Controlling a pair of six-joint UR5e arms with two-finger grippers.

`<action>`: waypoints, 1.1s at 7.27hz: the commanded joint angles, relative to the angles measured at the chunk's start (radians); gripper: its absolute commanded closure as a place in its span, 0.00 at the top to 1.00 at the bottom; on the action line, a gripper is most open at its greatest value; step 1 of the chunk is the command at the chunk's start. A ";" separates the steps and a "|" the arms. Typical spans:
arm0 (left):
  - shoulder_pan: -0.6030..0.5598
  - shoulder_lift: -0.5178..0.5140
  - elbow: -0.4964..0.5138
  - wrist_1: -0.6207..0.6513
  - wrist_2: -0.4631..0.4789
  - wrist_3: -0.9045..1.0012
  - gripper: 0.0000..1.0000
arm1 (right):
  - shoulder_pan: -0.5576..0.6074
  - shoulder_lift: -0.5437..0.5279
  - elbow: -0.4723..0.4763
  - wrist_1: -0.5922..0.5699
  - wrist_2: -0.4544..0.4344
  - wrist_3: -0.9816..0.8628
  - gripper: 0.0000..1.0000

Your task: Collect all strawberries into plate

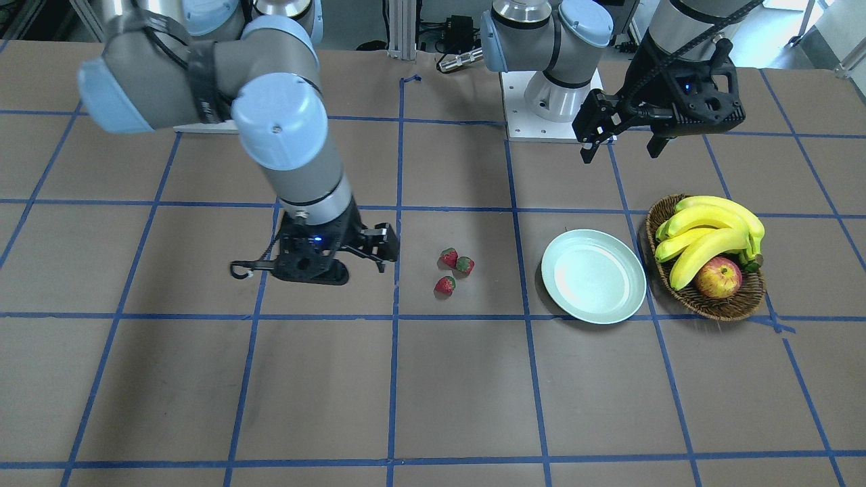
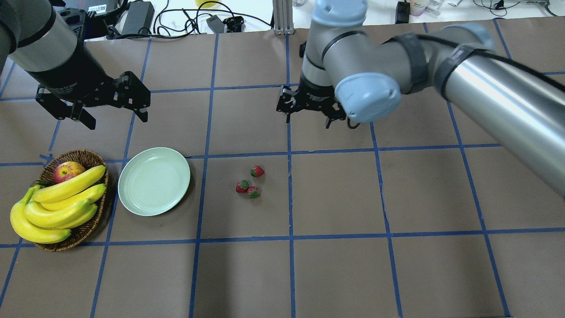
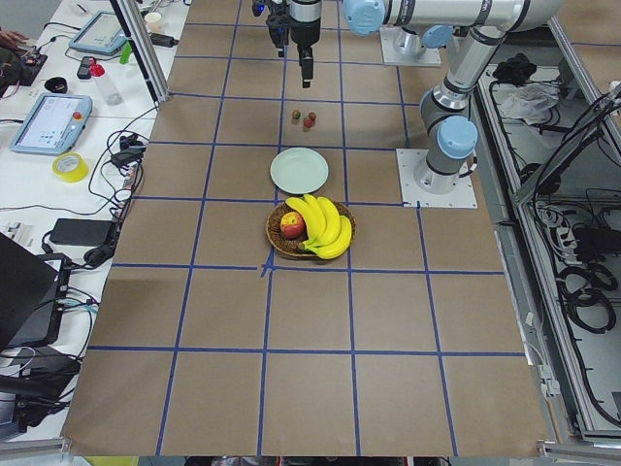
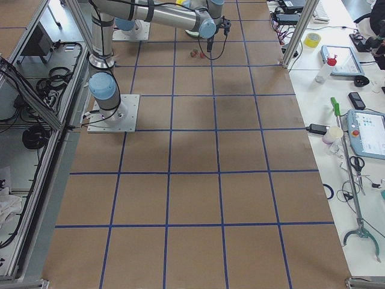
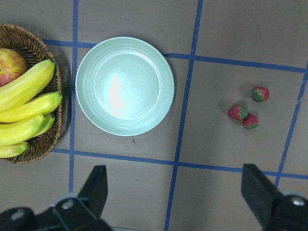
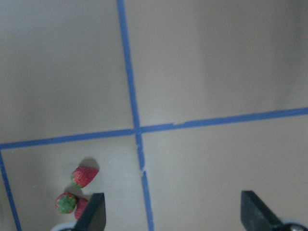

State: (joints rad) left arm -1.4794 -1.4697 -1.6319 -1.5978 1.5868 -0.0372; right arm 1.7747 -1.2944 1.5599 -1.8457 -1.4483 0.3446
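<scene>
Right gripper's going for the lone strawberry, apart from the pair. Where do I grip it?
Come straight down and pinch the lone strawberry across its red body. It lies on its side, with a gap to the touching pair, so the jaws should fit either side.

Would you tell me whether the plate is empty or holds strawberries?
Empty: the plate shows only bare glaze; all three strawberries lie on the table.

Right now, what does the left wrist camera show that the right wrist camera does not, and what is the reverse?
Only the left wrist view: the plate, with nothing on it, the basket with bananas and an apple, and the left jaws, open. Only the right wrist view: the right jaws, open. Both: the three strawberries, close together on the table, and blue tape lines.
</scene>
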 commanded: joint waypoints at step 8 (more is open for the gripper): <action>0.007 -0.101 -0.054 0.024 -0.073 0.105 1.00 | -0.114 -0.197 -0.130 0.316 -0.148 -0.218 1.00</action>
State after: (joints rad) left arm -1.4685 -1.5383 -1.6801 -1.5829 1.5149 0.0452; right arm 1.5982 -1.4989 1.4389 -1.5332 -1.5759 0.0821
